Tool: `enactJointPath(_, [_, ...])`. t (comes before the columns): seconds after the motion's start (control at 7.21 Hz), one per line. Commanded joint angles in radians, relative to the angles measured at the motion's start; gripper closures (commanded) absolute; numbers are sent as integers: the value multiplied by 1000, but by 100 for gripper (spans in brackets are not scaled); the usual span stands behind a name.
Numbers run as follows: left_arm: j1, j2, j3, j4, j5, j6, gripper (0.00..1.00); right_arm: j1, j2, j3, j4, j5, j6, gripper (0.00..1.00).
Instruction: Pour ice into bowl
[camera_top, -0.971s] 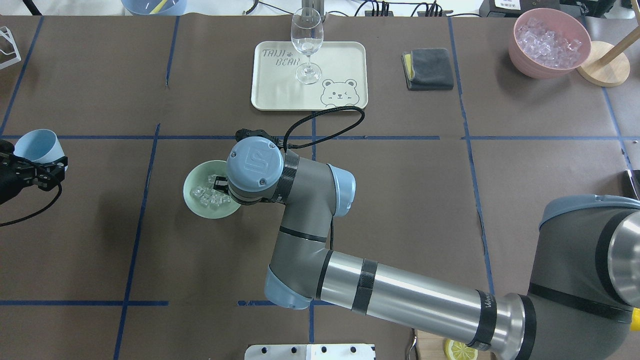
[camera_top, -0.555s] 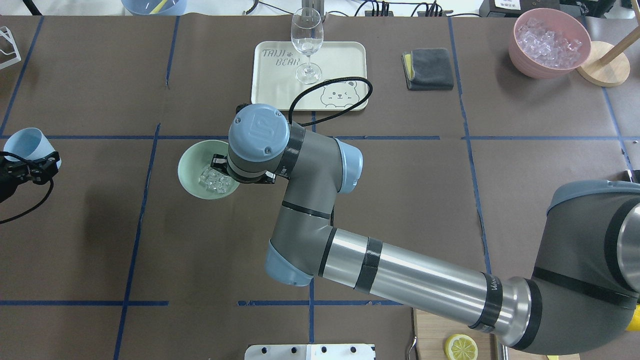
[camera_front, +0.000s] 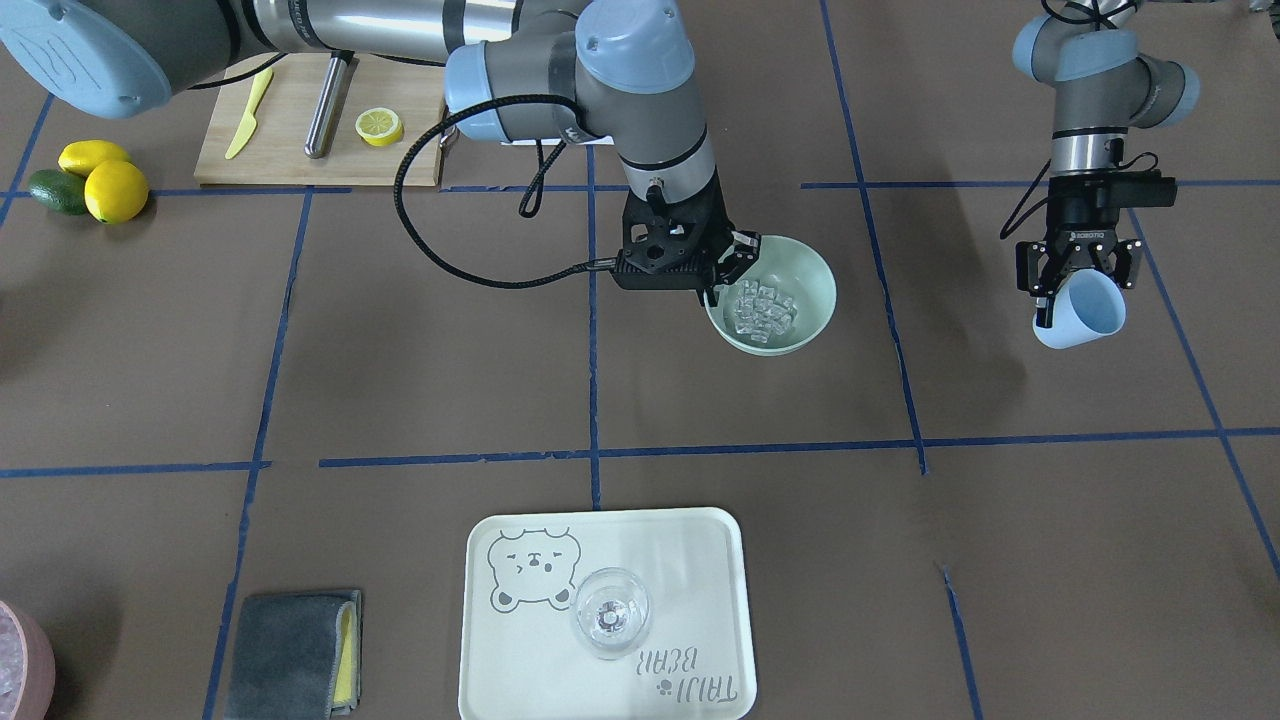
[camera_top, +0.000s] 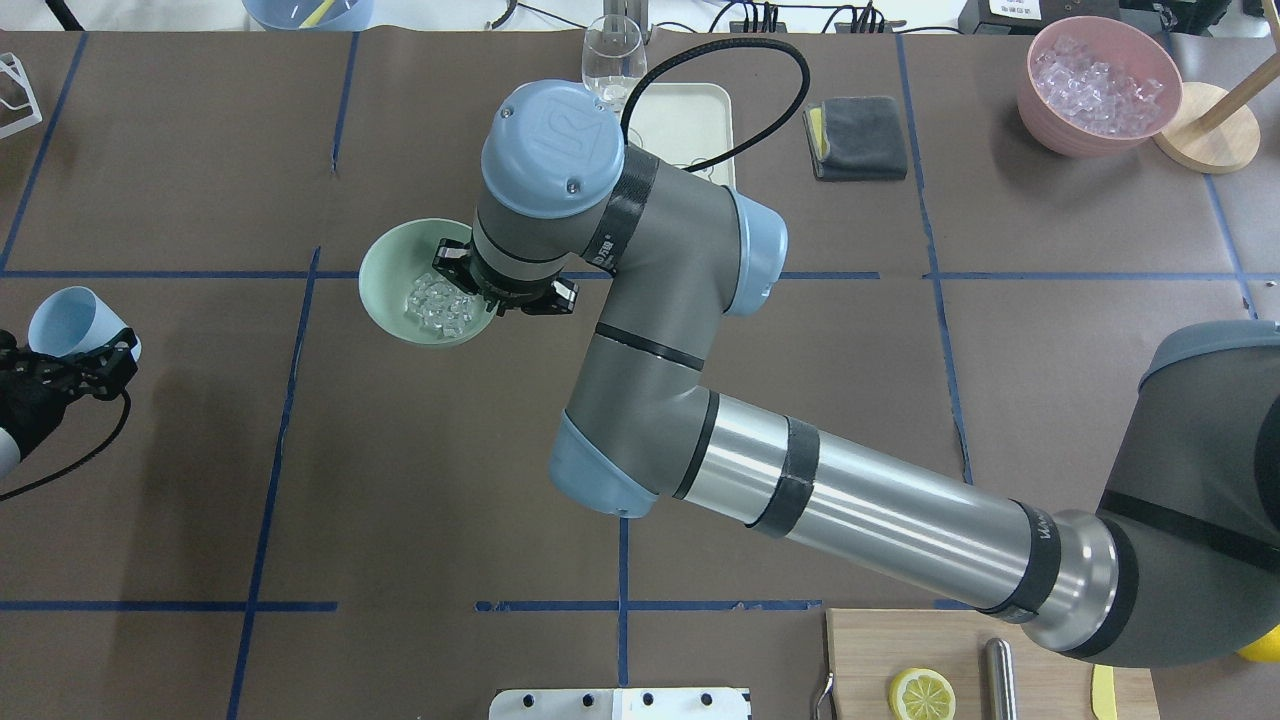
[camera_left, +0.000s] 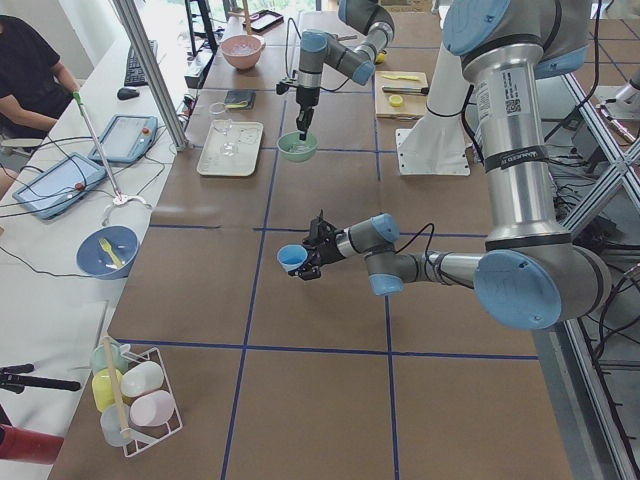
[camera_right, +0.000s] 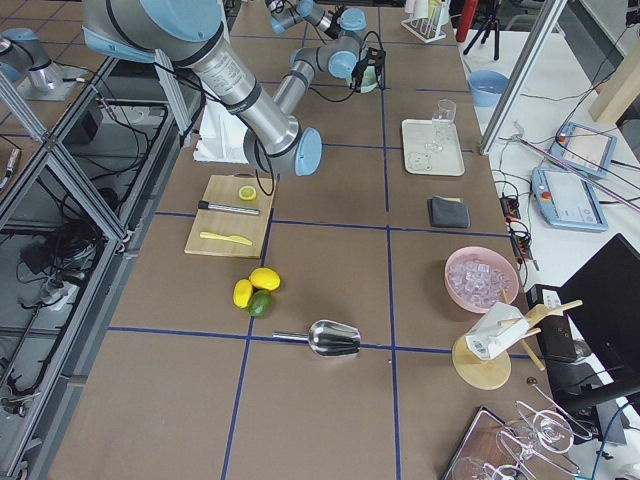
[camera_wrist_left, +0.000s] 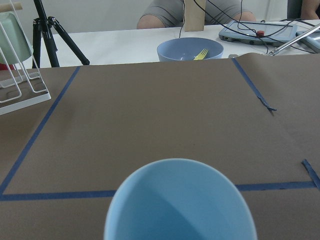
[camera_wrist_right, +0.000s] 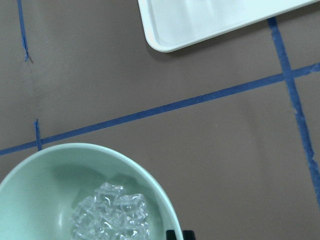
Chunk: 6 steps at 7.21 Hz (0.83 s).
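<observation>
The right pincer (camera_front: 720, 288) is clamped on the mint bowl (camera_front: 806, 290) rim, with ice (camera_front: 762, 306) heaped inside, midway between the surface (camera_front: 400, 350) long edges. Near its left edge, the left pincer (camera_front: 1080, 285) grips a blue cup (camera_front: 1088, 314).

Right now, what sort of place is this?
Probably a robotics lab staged for drink-making trials: a right arm and left arm work at a table gridded with blue tape, with operator tablets alongside.
</observation>
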Motion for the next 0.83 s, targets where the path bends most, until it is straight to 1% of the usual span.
enactJointPath(0.0, [67, 0, 30, 2, 85, -33, 100, 31, -97, 145, -68, 7, -4, 100])
enactJointPath(0.28, [69, -5, 45, 2, 87, -33, 100, 45, -140, 211, -117, 8, -7, 100])
enactJointPath(0.42, [71, -17, 48, 2, 87, -34, 88, 46, -148, 213, -120, 8, -7, 100])
enactJointPath(0.55, [69, -17, 48, 2, 87, -34, 72, 56, -171, 230, -132, 10, -8, 100])
enactJointPath(0.69, [69, -17, 47, 0, 87, -34, 64, 62, -221, 297, -170, 10, -29, 100])
